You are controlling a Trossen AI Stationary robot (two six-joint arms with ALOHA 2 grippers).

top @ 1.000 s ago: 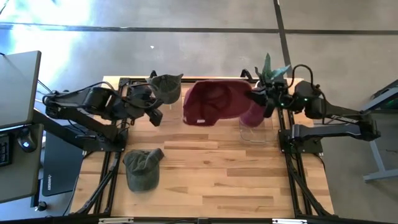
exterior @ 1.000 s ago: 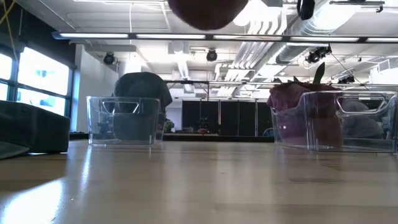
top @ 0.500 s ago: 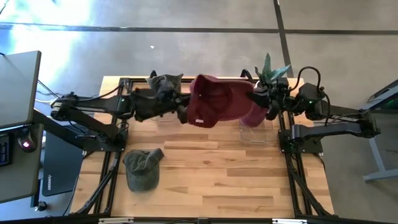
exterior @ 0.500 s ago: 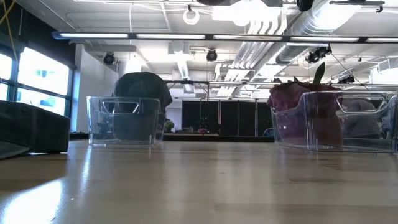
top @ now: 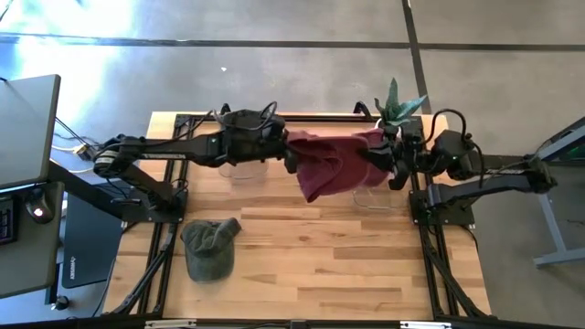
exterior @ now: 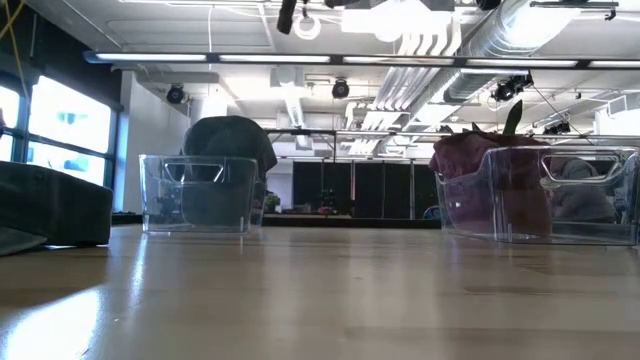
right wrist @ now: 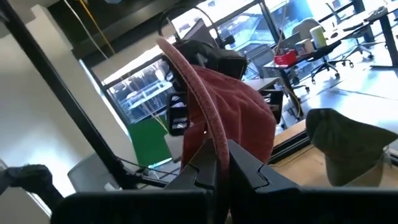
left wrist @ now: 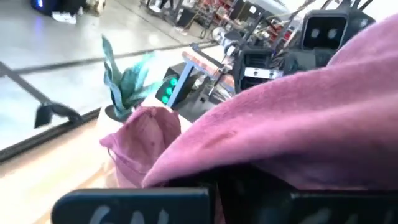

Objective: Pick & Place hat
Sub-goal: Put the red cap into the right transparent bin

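A maroon hat (top: 331, 164) hangs in the air over the table's far middle, strung between both grippers. My left gripper (top: 289, 153) is at its left end and my right gripper (top: 382, 157) at its right end. In the left wrist view the maroon cloth (left wrist: 280, 118) lies over my fingers and hides them. In the right wrist view the hat (right wrist: 239, 115) stands edge-on above my right gripper (right wrist: 217, 163). An olive hat (top: 208, 247) lies flat on the table near the left. My left gripper has the maroon hat's left end (top: 297, 146), coming level from the table's left. The cloth itself hides the fingertips, so the hold cannot be told. The hat is clear of the table and sags below the line between the grippers. My right gripper pinches the maroon hat's brim (right wrist: 210, 140) between its two shut fingers, coming level from the table's right. The brim stands on edge, curving up out of the fingers. The hat is lifted clear of the table.
Two clear bins stand at the far edge: the left bin (exterior: 200, 195) holds a dark olive hat, the right bin (exterior: 540, 195) another maroon hat (left wrist: 143, 140). A potted plant (top: 398, 99) stands behind the right bin. Bare wood lies across the near half.
My left arm has swung from the left bin toward the table's right and taken hold of the maroon hat's left end. The hat, which lay spread open from the right gripper, has shifted right and now hangs bunched between both grippers. It has risen out of the low view.
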